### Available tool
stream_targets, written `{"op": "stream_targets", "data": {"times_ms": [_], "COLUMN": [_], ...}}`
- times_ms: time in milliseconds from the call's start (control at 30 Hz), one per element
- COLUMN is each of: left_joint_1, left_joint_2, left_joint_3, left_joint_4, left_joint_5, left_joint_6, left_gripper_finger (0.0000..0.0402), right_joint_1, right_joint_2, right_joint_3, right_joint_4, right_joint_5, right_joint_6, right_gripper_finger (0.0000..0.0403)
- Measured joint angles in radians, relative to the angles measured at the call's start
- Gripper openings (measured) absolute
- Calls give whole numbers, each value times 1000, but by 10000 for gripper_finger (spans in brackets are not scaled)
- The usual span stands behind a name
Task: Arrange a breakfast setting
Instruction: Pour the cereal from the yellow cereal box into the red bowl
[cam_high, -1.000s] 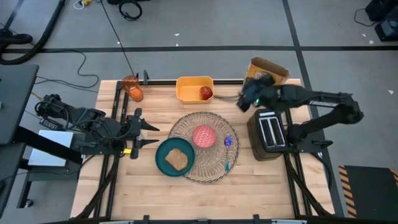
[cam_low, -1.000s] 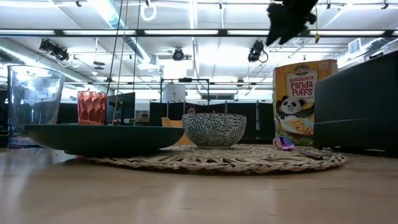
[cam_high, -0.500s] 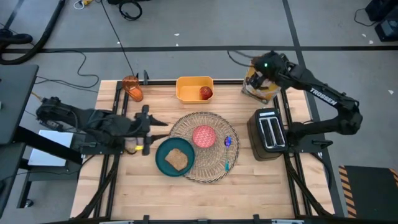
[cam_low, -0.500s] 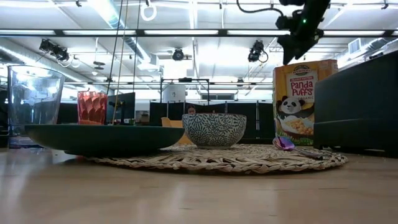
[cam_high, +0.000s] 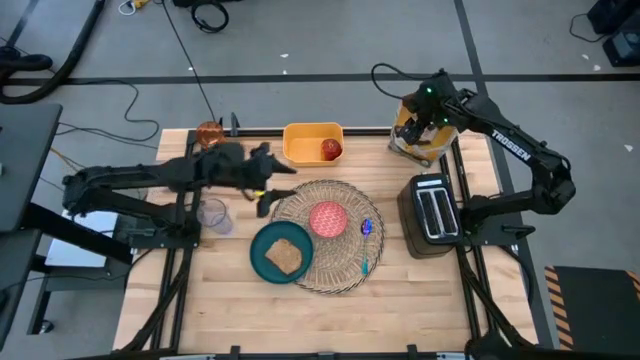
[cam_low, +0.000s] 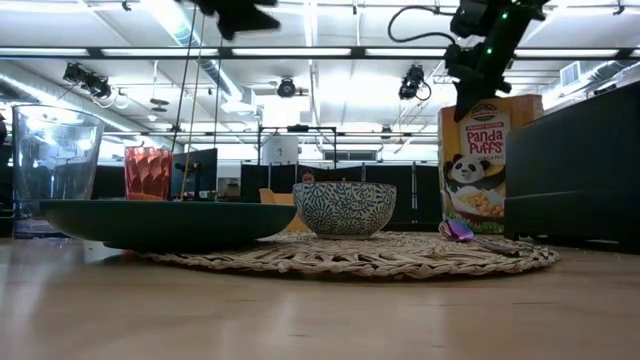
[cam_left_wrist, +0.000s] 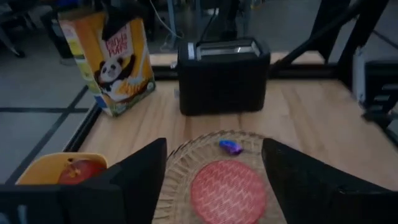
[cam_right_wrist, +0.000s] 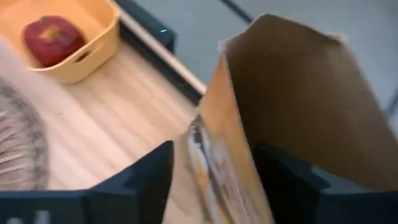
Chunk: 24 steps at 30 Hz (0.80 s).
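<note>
The round woven placemat (cam_high: 330, 262) lies mid-table and bears the pink bowl (cam_high: 328, 218) and the small blue utensil (cam_high: 366, 227). The teal plate (cam_high: 262, 255) with the toast slice (cam_high: 286, 257) rests on the mat's near-left edge. The red apple (cam_high: 331, 149) lies in the yellow tub (cam_high: 305, 140). The orange cup (cam_high: 211, 137) stands at the far left. My left gripper (cam_high: 283, 188) is open and empty, up in the air between tub and mat. My right gripper (cam_right_wrist: 214, 186) is open, its fingers on either side of the cereal box's front wall (cam_right_wrist: 208, 149) at the open top.
The black toaster (cam_high: 432, 212) stands at the right, with the cereal box (cam_high: 428, 140) behind it at the far right corner. A clear glass (cam_high: 213, 215) stands left of the plate. There is bare wood along the near edge.
My left gripper has swung toward the right and far side, to above the gap between tub and mat. My right gripper has moved from above the gap between tub and toaster toward the far edge and come down over the cereal box's open top.
</note>
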Motion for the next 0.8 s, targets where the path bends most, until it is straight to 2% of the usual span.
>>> {"op": "stream_targets", "data": {"times_ms": [200,333,533,700,800], "left_joint_1": [102,142,146,165,193], "left_joint_2": [174,289,426,509,539], "left_joint_3": [0,0,0,0,0], "left_joint_4": [190,360,524,649,671], "left_joint_5": [64,95,93,96,111], "left_joint_6": [131,111,81,-15,-62], "left_gripper_finger": [277,271,270,270,278], "right_joint_1": [6,8,54,120,154], "right_joint_2": [43,44,-8,-80,-103], "right_joint_3": [0,0,0,0,0], "right_joint_4": [-2,0,8,61,60], "right_joint_5": [-63,-58,-36,-43,-58], "right_joint_6": [-31,-75,-132,-185,-220], "right_gripper_finger": [98,15,7,6,5]}}
